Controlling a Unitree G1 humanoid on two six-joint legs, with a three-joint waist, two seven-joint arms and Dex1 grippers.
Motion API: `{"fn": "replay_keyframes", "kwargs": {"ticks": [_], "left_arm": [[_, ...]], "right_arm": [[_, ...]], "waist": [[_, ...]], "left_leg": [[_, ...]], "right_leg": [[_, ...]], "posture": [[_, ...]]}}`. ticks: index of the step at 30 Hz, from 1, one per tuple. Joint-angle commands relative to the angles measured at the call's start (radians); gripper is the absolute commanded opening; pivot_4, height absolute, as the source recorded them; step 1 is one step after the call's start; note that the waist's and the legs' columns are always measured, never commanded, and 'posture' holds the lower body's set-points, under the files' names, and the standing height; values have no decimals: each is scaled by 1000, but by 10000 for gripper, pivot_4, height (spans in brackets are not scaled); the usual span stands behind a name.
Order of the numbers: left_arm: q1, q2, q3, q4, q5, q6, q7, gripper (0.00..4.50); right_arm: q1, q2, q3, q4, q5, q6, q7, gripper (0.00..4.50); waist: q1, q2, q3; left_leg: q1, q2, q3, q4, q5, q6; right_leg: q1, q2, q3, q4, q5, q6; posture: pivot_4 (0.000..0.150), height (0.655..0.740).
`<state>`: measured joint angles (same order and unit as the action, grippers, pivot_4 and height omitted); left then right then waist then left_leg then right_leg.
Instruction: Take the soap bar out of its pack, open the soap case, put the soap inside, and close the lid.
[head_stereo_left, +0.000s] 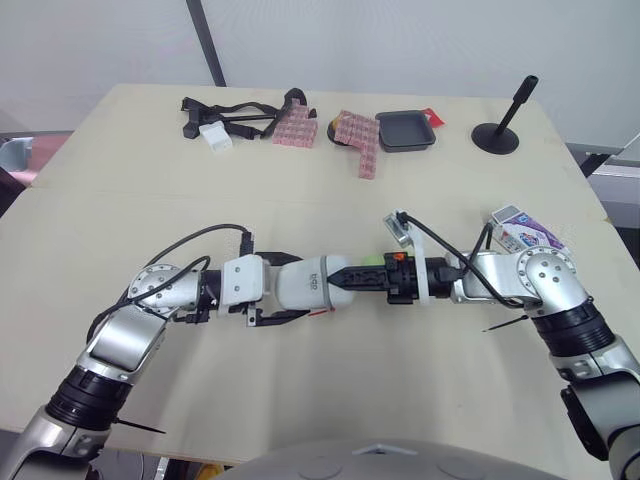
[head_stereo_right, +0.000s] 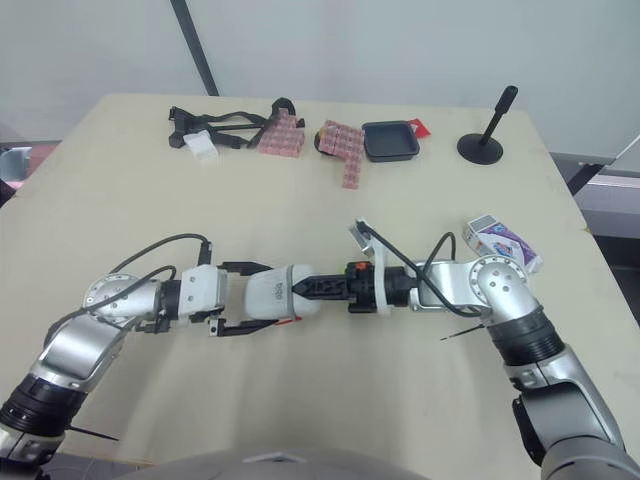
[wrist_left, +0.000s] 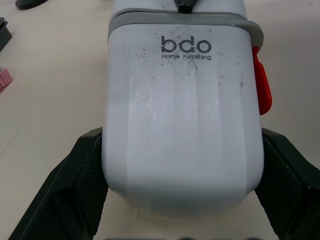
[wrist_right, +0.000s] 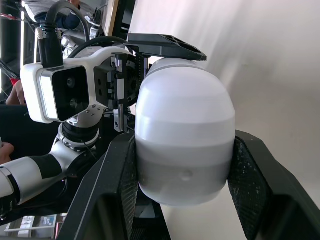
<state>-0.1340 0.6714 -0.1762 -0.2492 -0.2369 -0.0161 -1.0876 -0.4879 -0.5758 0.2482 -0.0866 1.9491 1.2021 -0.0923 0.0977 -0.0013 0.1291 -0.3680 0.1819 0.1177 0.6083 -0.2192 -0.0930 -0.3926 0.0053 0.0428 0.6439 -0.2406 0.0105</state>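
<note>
Soap case (head_stereo_right: 277, 292), white, is mid-desk, held between both arms. Left fingers (head_stereo_right: 243, 268) straddle it from the left, one on each side. Right fingers (head_stereo_right: 325, 288) come in from the right and clamp its rounded end. Soap pack (head_stereo_right: 503, 243), white and purple, lies flat on the desk (head_stereo_right: 120, 200) just beyond the right arm, well apart from the case. Along the far edge, left to right: black straps (head_stereo_right: 225, 125) with a white block (head_stereo_right: 203, 148), pink pack (head_stereo_right: 283, 138), second pink pack (head_stereo_right: 345, 150), black tray (head_stereo_right: 390, 141), black stand (head_stereo_right: 487, 140).
</note>
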Motion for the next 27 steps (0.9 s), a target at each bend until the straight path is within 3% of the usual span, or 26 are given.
{"fn": "replay_keyframes", "kwargs": {"ticks": [1, 17, 27], "left_arm": [[8, 10, 16, 3, -9, -12, -6, 34613], [12, 5, 3, 38, 5, -44, -19, 34613], [-56, 17, 21, 194, -2, -89, -85, 34613]], "right_arm": [[-13, -53, -22, -13, -20, 26, 20, 20021], [-35, -100, -58, -2, -3, 14, 28, 20021], [16, -286, -204, -163, 23, -49, -36, 20021]], "waist": [[0, 0, 0], [0, 0, 0], [17, 0, 0]], "left_leg": [[0, 0, 0, 0, 0, 0], [0, 0, 0, 0, 0, 0], [0, 0, 0, 0, 0, 0]], "right_leg": [[0, 0, 0, 0, 0, 0], [0, 0, 0, -2, 0, 0], [0, 0, 0, -2, 0, 0]], "posture": [[1500, 7400], [1500, 7400], [1500, 7400]]}}
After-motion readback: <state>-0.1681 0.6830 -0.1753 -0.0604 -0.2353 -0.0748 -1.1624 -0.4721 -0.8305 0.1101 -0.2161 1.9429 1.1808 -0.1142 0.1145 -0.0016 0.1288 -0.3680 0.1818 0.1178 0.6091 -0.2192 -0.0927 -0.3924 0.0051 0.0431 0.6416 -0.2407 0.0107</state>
